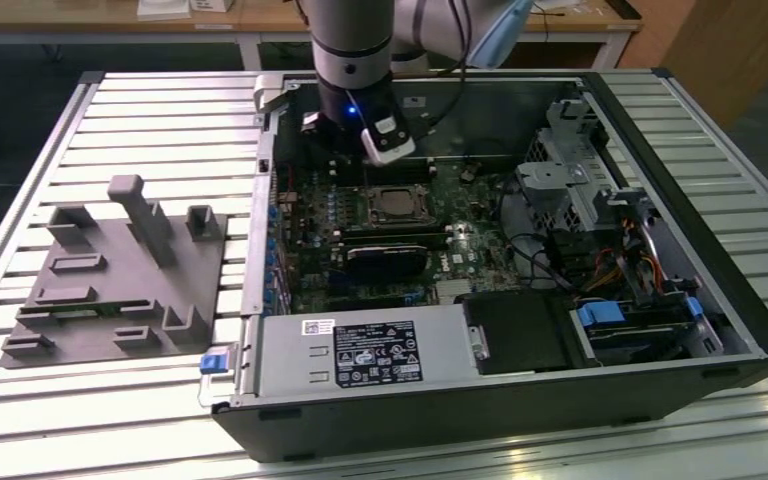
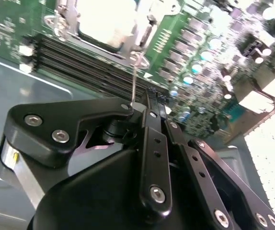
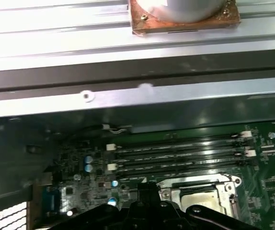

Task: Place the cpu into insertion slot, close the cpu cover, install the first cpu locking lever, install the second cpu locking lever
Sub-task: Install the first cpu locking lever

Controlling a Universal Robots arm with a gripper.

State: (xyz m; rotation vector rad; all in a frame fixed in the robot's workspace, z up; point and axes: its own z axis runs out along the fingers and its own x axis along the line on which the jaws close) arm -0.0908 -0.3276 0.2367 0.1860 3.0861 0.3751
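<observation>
The cpu (image 1: 392, 206) lies pale and flat in the insertion slot (image 1: 369, 192) on the green board. It also shows in both wrist views (image 2: 106, 19) (image 3: 200, 201). The silvery cpu cover (image 3: 223, 184) lies flat around it. A thin wire locking lever (image 2: 134, 79) stands up from the socket's edge to the tip of my gripper (image 2: 149, 99). The black fingers (image 2: 153, 139) are shut together, with the lever's end against them. In the exterior view my gripper (image 1: 353, 160) hangs just beyond the socket's far side.
A black card (image 1: 384, 262) and a labelled power-supply box (image 1: 364, 352) sit nearer than the socket. Memory slots (image 3: 176, 153) run between the socket and the case wall (image 3: 128, 96). A drive cage (image 1: 584, 190) stands at the exterior view's right, a grey fixture block (image 1: 117, 270) at its left.
</observation>
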